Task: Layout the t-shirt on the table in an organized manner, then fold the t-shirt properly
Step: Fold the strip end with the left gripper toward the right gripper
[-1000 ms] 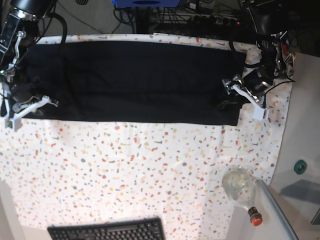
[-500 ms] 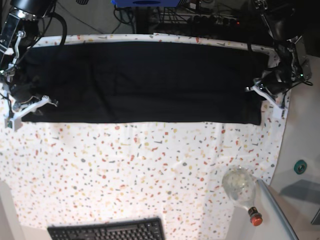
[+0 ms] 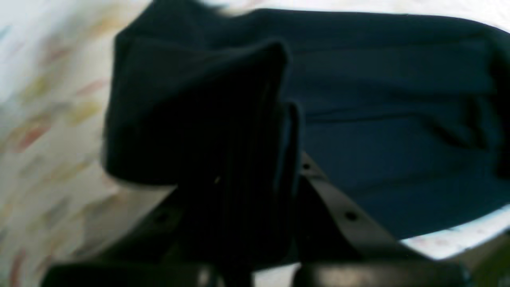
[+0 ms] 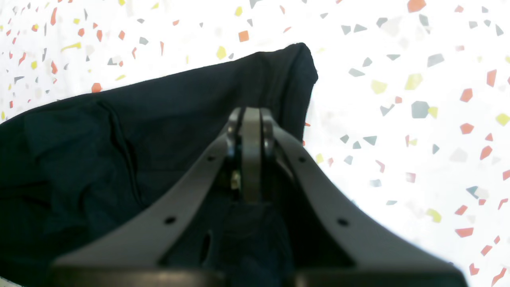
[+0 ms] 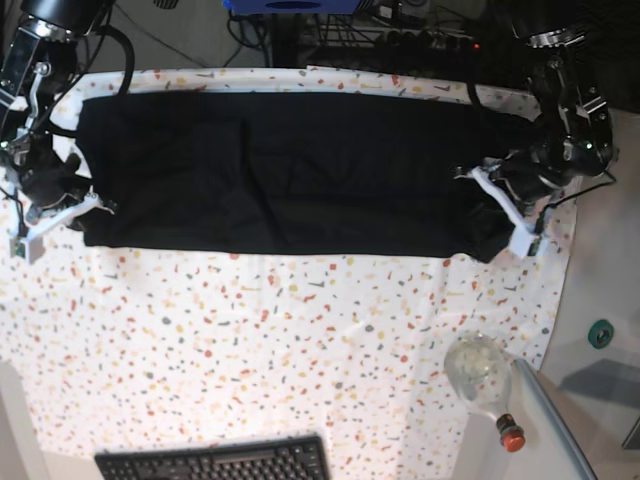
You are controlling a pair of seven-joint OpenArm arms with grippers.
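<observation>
So the t-shirt (image 5: 280,170) is stretched out as a long dark band across the far half of the table (image 5: 300,340), folded lengthwise by the look of it, with only the left arm pinching an end. The right gripper (image 5: 62,212) sits at the end on the left of the base view, and its wrist camera shows the two fingers (image 4: 252,131) pressed tight together with nothing between them, a corner of the shirt sticking out just past the tips over the speckled cover (image 4: 418,99).

The left gripper (image 5: 500,205) is at the other end. Its wrist view is pretty blurry, but you can make out a bunched-up fold of the shirt (image 3: 378,99) clamped in the closed fingers (image 3: 293,139), the rest of the fabric running away behind it. That end looks a bit crumpled and lifted compared with the flat middle.

Nearer the front edge there's a clear glass bottle (image 5: 480,372) with a red cap lying on its side, and a black keyboard (image 5: 215,462) poking in at the bottom.
</observation>
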